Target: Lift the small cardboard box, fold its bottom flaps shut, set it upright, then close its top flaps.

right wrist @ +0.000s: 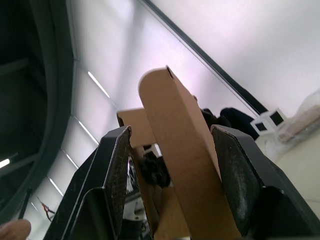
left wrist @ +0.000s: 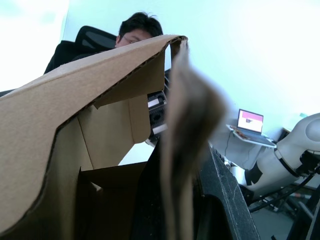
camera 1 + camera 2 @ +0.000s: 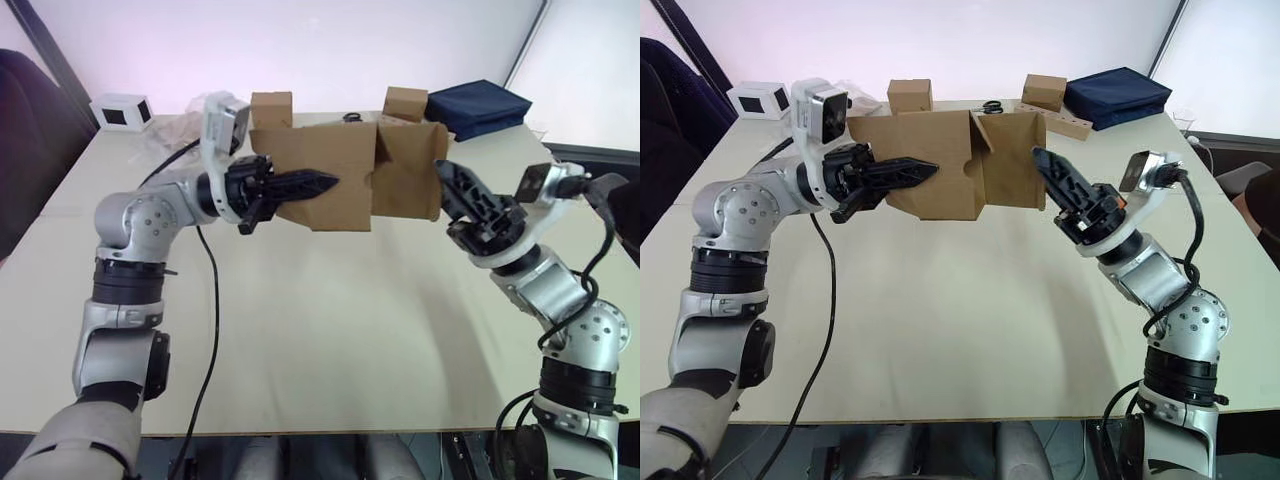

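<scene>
- Presently the small cardboard box [image 3: 345,175] is held in the air above the table [image 3: 330,330], between the two grippers, flaps splayed outward.
- Left gripper [image 3: 318,184]: comes in from 9 o'clock, black fingers lying across the box's left panel. Left wrist view shows a cardboard edge running up between the fingers, so the jaws are clenched on a wall or flap of the small cardboard box.
- Right gripper [image 3: 1045,160]: comes in from 4 o'clock, its tip at the box's right panel. Right wrist view shows a flap standing between the two fingers [image 1: 116,172] with gaps on both sides; jaws released, straddling the flap and not pinching it.
- Box interior, from the left wrist view: hollow, inner walls and a folded inner flap visible, no contents seen.
- Far table edge, 12 o'clock: two further brown cardboard boxes, one [image 3: 271,108] just behind the held box's left part, one [image 3: 405,102] toward 1 o'clock. Their contents cannot be told.
- A dark blue folded cloth [image 3: 478,106] lies at 1–2 o'clock near the far right corner.
- A white box with a dark window [image 3: 121,110] sits at 10–11 o'clock on the far left corner.
- Left wrist view adds a person [image 2: 137,29] seated beyond the box top edge and an open laptop [image 2: 248,125] in the background.
- Head views give both arms and the table layout.
</scene>
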Controlling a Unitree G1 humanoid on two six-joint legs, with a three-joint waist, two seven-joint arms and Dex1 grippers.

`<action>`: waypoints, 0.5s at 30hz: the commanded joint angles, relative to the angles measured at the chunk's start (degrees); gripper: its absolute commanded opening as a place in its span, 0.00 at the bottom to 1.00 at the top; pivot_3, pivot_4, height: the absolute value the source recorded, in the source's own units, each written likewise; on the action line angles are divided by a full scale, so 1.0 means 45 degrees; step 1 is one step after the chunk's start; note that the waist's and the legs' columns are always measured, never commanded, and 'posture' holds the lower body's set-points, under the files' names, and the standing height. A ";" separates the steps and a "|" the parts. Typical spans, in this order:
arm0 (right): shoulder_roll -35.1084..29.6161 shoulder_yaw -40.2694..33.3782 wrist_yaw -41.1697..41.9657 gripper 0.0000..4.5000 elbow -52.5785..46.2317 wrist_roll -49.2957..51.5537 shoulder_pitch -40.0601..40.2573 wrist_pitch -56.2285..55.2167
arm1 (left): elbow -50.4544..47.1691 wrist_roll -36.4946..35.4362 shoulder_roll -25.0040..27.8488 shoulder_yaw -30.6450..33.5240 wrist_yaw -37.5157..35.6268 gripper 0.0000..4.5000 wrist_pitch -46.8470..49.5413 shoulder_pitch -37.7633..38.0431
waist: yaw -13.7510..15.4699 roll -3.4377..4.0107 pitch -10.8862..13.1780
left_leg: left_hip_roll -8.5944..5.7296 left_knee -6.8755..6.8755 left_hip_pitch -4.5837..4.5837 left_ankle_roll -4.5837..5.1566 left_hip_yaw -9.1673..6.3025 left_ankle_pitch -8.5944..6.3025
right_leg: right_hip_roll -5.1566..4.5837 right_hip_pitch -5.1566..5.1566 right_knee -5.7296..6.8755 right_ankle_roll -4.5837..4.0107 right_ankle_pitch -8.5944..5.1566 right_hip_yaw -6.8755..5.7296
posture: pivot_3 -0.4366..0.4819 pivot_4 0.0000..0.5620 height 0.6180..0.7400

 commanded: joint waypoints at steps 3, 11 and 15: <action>0.0276 -0.0787 -0.0256 0.60 0.0058 0.0973 0.0017 -0.0734 | -0.0277 -0.0368 0.0087 0.0437 -0.0091 0.00 0.0057 -0.0306 | -0.0016 0.0000 0.0000 | 0.0000 0.0000 0.0000 0.0001 0.0000 0.0000 | 0.0002 -0.0002 0.0001 0.0000 0.0000 0.0000 | 0.48 0.27 1.00; 0.0153 -0.0759 -0.0639 0.60 0.1726 -0.0025 -0.0370 -0.1103 | -0.0317 -0.0411 0.0065 0.0431 -0.0123 0.00 0.0070 -0.0352 | -0.0023 0.0001 0.0000 | 0.0000 -0.0001 0.0000 0.0000 0.0002 0.0000 | 0.0003 -0.0004 0.0002 0.0000 0.0000 0.0000 | 0.48 0.27 1.00; 0.0014 -0.0327 -0.0173 0.60 0.1604 -0.0159 -0.0488 -0.0480 | -0.0285 -0.0382 0.0098 0.0386 -0.0169 0.00 0.0044 -0.0359 | -0.0025 0.0003 0.0001 | 0.0000 -0.0002 0.0000 0.0000 0.0002 0.0000 | 0.0004 -0.0005 0.0002 0.0000 0.0000 0.0001 | 0.48 0.27 1.00</action>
